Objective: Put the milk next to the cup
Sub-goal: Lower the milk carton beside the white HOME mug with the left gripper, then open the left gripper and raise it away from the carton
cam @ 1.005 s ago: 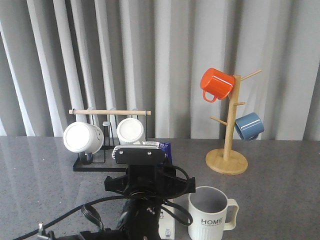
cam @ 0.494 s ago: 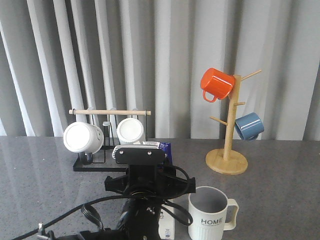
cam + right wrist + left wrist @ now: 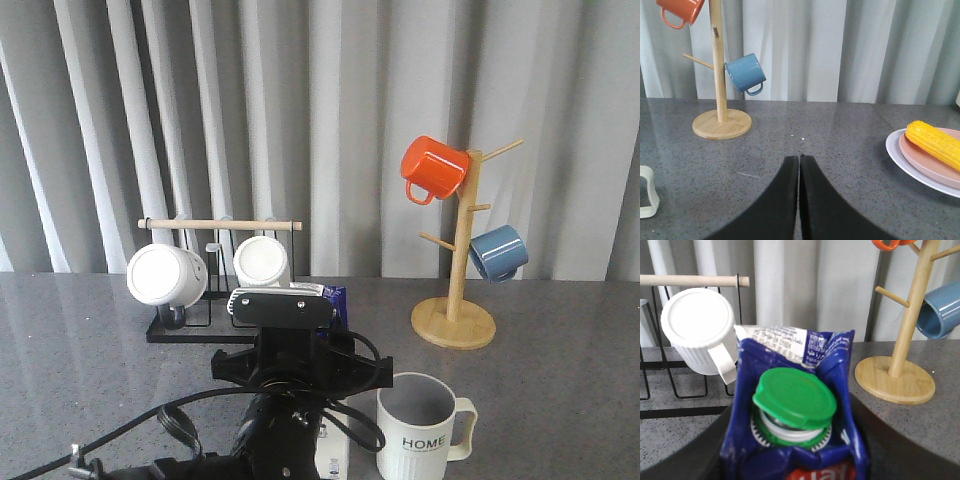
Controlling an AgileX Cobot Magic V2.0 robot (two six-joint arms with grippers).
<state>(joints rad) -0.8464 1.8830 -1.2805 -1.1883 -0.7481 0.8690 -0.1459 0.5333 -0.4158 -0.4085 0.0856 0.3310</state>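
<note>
The left gripper point(image 3: 795, 460) pinches the milk point(image 3: 799, 405) (green cap up), held upright just left of the cup point(image 3: 420, 428) at the near table edge. The right gripper point(image 3: 799, 200) has its fingers pressed together, holding nothing. Farther right stands the wooden mug tree point(image 3: 457, 250).

Glossy printed milk point(image 3: 795, 440) carton, smooth glazed cup point(image 3: 420, 440), speckled stone-look table point(image 3: 560, 400)

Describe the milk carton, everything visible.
The milk is a gable-top carton, blue on top, with a green round cap, a white printed ridge and a sliver of red band. It stands upright in the left end effector, close beside the cup; the front view shows only its white base and blue top edge.
</note>
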